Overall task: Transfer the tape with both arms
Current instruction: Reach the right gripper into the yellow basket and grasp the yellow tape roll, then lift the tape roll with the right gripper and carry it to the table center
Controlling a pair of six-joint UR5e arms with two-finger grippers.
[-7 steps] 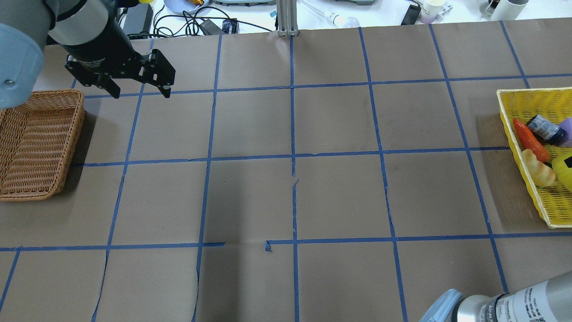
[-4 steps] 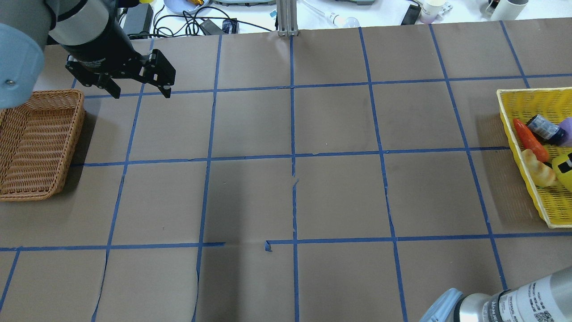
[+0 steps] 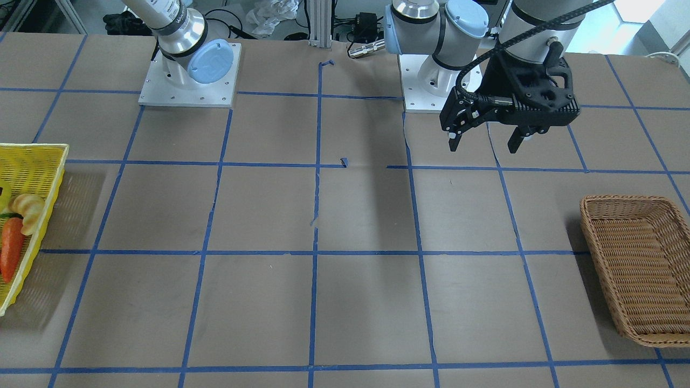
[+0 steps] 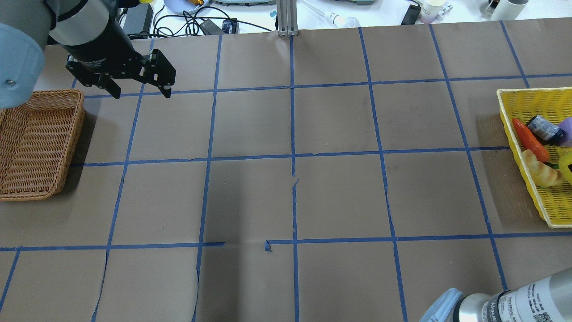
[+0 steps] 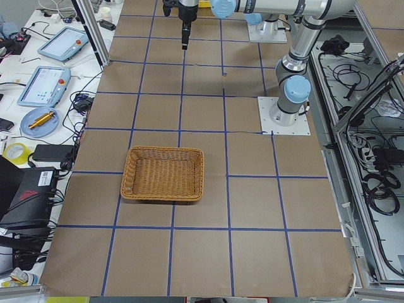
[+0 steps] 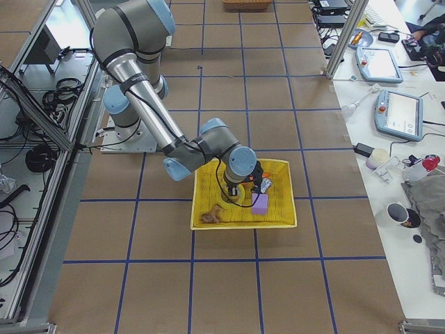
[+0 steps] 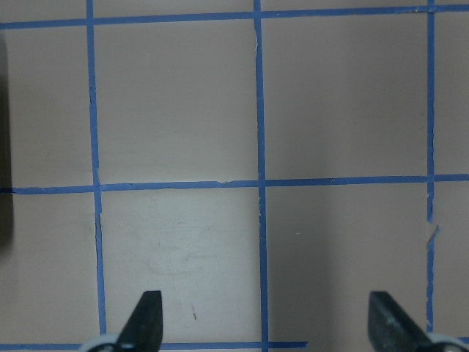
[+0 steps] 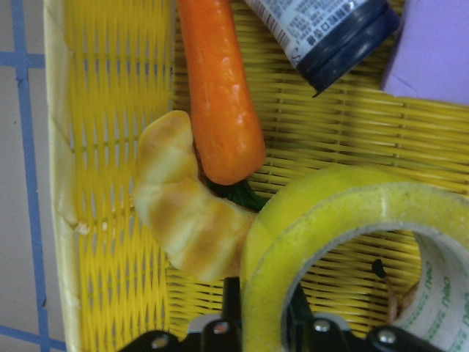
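Observation:
The tape [image 8: 330, 213], a yellow roll with a pale inner core, fills the lower right of the right wrist view. It is inside the yellow basket [image 8: 110, 147]. My right gripper [image 8: 265, 330] has one finger on each side of the roll's wall and is shut on it. From the right end of the table, that gripper [image 6: 245, 189] is down in the basket [image 6: 278, 223]. My left gripper [image 4: 142, 94] is open and empty. It hangs above the table beside the far corner of the wicker basket [image 4: 80, 129], and it also shows from the front [image 3: 483, 147].
The yellow basket [image 4: 518, 96] also holds a carrot [image 8: 220, 88], a croissant [image 8: 183, 220], a dark bottle [image 8: 330, 37] and a purple block [image 8: 432, 51]. The wicker basket [image 3: 630, 200] holds nothing. Blue tape lines grid the brown table.
In the overhead view, the yellow roll in the basket has slid right, almost out of the frame. The right forearm has shifted slightly. The left arm has not moved.

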